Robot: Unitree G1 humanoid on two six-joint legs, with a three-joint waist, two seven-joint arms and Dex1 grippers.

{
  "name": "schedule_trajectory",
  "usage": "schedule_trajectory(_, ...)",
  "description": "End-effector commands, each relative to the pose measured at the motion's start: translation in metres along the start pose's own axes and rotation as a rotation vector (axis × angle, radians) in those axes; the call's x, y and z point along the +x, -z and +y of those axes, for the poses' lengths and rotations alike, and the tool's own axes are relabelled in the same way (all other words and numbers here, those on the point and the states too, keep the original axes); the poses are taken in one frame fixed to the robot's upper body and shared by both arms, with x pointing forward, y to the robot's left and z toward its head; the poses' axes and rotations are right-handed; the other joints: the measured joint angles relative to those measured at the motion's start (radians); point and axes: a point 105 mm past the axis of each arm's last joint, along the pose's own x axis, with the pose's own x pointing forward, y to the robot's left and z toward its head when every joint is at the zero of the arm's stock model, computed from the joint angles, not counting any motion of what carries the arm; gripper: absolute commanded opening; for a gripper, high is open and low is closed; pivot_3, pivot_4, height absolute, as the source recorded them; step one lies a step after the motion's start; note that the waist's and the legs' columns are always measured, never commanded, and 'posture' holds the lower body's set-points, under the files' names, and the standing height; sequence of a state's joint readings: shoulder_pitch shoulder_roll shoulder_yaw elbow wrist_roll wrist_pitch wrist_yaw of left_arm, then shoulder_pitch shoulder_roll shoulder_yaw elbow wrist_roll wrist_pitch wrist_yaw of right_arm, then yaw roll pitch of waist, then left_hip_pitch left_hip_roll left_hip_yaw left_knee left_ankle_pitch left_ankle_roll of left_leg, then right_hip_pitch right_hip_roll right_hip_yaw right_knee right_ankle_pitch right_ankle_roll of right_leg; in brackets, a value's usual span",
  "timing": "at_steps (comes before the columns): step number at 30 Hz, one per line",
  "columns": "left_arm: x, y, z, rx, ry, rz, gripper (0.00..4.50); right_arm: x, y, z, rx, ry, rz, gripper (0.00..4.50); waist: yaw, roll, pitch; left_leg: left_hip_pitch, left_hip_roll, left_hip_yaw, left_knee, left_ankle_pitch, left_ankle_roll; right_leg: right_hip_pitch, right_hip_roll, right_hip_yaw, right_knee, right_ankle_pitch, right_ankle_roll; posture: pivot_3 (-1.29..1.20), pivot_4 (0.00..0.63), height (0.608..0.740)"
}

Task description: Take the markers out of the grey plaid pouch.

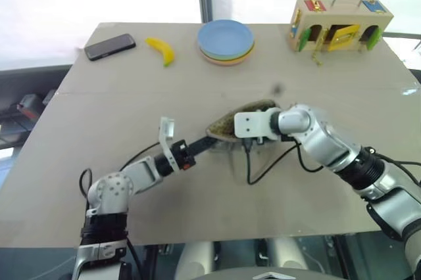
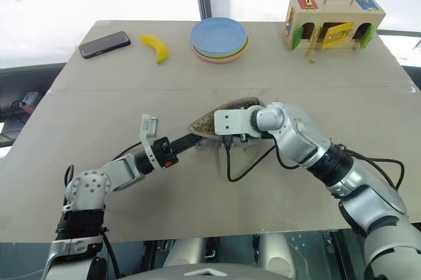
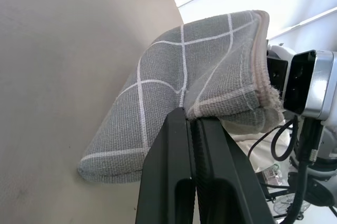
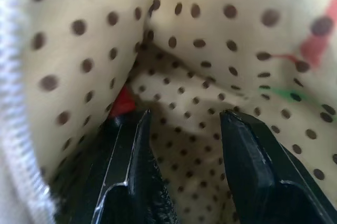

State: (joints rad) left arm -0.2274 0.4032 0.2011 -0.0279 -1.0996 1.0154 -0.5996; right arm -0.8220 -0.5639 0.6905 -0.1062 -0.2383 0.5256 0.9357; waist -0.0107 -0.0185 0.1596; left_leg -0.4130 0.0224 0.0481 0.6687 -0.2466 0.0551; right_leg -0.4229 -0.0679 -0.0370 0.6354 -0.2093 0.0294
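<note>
While the grey plaid pouch (image 3: 174,103) is pinched at its edge by the left hand (image 3: 192,129) above the tabletop (image 1: 131,96), the half-open right hand (image 4: 181,124) sits inside; it should be closed on the red marker (image 4: 124,101).

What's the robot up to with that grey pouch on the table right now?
The left gripper is shut on the edge of the soft grey plaid fabric pouch, holding its mouth up off the tan table. The right gripper has its black fingers apart inside the pouch's dotted cream lining, next to a bit of red, likely the red marker. No marker is out yet.
</note>
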Motion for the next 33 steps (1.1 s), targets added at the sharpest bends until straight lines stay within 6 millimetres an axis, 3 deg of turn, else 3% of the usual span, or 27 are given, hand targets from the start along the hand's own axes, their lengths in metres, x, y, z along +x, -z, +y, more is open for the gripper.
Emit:
schedule_trajectory(1, -0.003, 0.001, 0.000, 0.045, -0.018, -0.004, 0.00, -0.011, 0.007, 0.000, 0.045, -0.046, 0.040, 2.13, 0.000, 0.000, 0.000, 0.000, 0.000, 0.000, 0.000, 0.000, 0.000, 0.000, 0.000, 0.000, 0.000, 0.000, 0.000, 0.00, 0.150, 0.740)
schedule_trajectory(7, 0.002, 0.007, -0.006, 0.105, -0.002, 0.031, 0.00, -0.010, 0.024, 0.009, 0.007, -0.114, 0.135, 2.13, 0.002, 0.000, 0.000, -0.001, -0.001, 0.000, 0.000, 0.000, 0.000, 0.000, -0.002, -0.001, -0.001, 0.000, 0.000, 0.00, 0.150, 0.740)
schedule_trajectory(11, 0.004, 0.005, -0.008, 0.113, 0.005, 0.023, 0.00, -0.015, 0.018, 0.010, 0.034, -0.144, 0.112, 2.13, 0.002, 0.000, 0.000, -0.001, -0.001, 0.000, 0.000, 0.000, 0.000, 0.001, -0.002, -0.002, -0.002, 0.000, 0.000, 0.00, 0.150, 0.740)
schedule_trajectory(15, 0.004, 0.005, -0.009, 0.123, 0.002, 0.027, 0.00, -0.022, 0.026, 0.009, 0.024, -0.153, 0.142, 2.13, 0.003, 0.001, 0.001, -0.001, -0.001, -0.001, 0.000, 0.000, 0.000, 0.000, -0.002, -0.002, -0.002, 0.000, 0.000, 0.00, 0.150, 0.740)
schedule_trajectory(20, 0.008, 0.008, -0.014, 0.148, 0.018, 0.036, 0.00, 0.003, 0.048, 0.018, 0.011, -0.168, 0.215, 2.13, 0.001, 0.000, 0.000, -0.001, -0.001, -0.001, -0.001, 0.000, 0.000, 0.000, -0.002, -0.002, -0.002, 0.000, 0.000, 0.00, 0.150, 0.740)
schedule_trajectory(23, 0.009, 0.008, -0.014, 0.155, 0.017, 0.031, 0.00, 0.008, 0.056, 0.017, 0.021, -0.156, 0.224, 1.26, -0.002, -0.002, -0.002, 0.001, 0.000, -0.001, 0.000, 0.000, 0.000, 0.002, -0.001, -0.002, -0.002, 0.000, 0.000, 0.00, 0.150, 0.740)
schedule_trajectory(26, 0.007, 0.006, -0.012, 0.182, 0.000, 0.024, 0.00, 0.000, 0.053, 0.014, 0.039, -0.149, 0.195, 0.26, 0.000, -0.002, -0.002, 0.007, 0.000, -0.001, 0.000, 0.000, 0.000, 0.007, -0.002, -0.003, -0.002, 0.000, 0.000, 0.00, 0.150, 0.740)
schedule_trajectory(31, 0.009, 0.000, -0.006, 0.271, -0.039, 0.007, 0.00, -0.017, 0.041, 0.008, 0.046, -0.116, 0.095, 0.26, 0.004, -0.002, -0.002, 0.007, 0.000, -0.001, 0.000, -0.002, -0.002, 0.008, -0.004, -0.004, -0.002, 0.000, 0.000, 0.00, 0.150, 0.740)
schedule_trajectory(33, 0.011, -0.002, -0.004, 0.297, -0.051, -0.006, 0.00, -0.025, 0.025, 0.007, 0.072, -0.117, -0.013, 0.26, 0.005, -0.002, -0.002, 0.003, 0.000, -0.001, -0.001, 0.000, 0.000, 0.005, -0.003, -0.004, -0.002, 0.000, -0.001, 0.00, 0.150, 0.740)
